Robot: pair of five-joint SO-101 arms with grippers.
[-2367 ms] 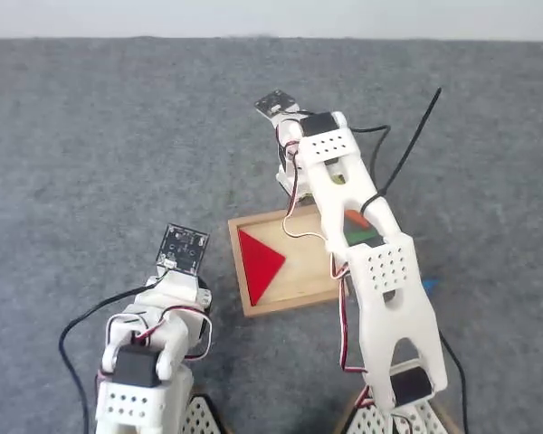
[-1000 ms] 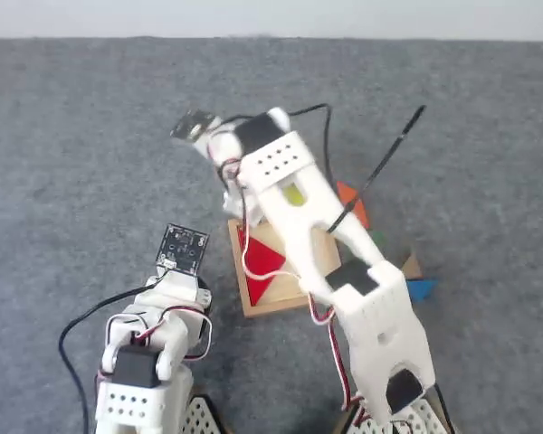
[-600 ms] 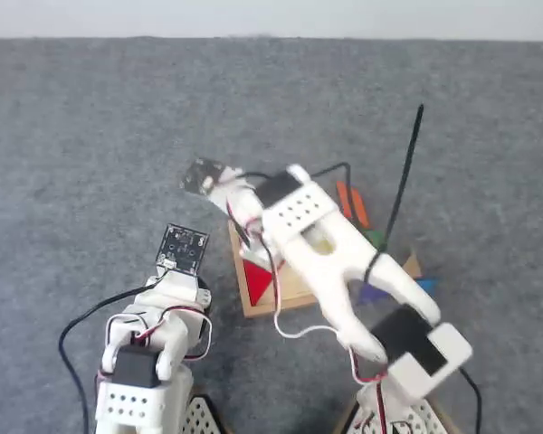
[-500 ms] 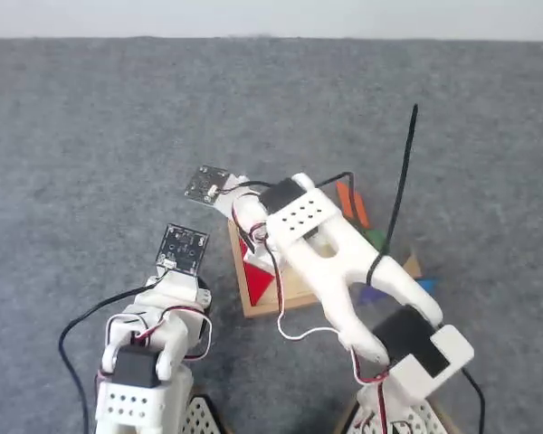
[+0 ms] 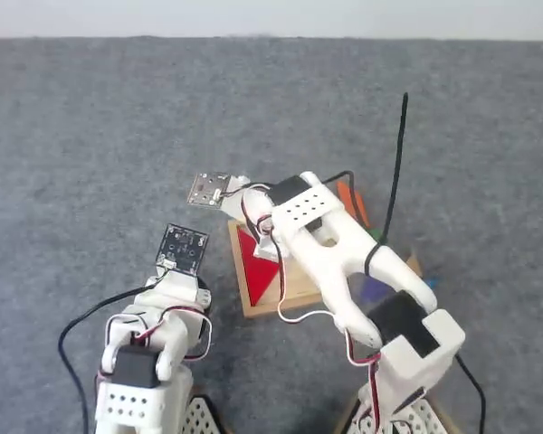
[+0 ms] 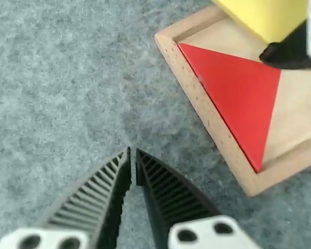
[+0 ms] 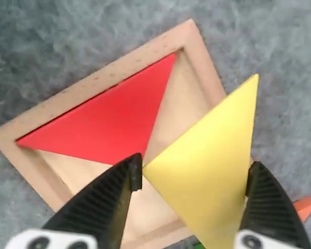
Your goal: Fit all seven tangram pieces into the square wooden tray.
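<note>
The right jaws pinch the yellow triangle (image 7: pixel 217 135) over the tray (image 7: pixel 119 65). Its square corner is close to the tip of the red triangle (image 7: pixel 103 124), which lies flat on the tray's 9 o'clock side in the high view, with bare wood toward 3 o'clock. The left jaws are pressed together over the surface (image 6: pixel 52 78), off the tray's 9 o'clock rim, and from above the right arm hides the yellow piece.

Left gripper (image 6: pixel 133 155) closed (arm folded back) — right gripper (image 7: pixel 193 171), stretched forward, clasps yellow triangle (image 7: pixel 215 150).
</note>
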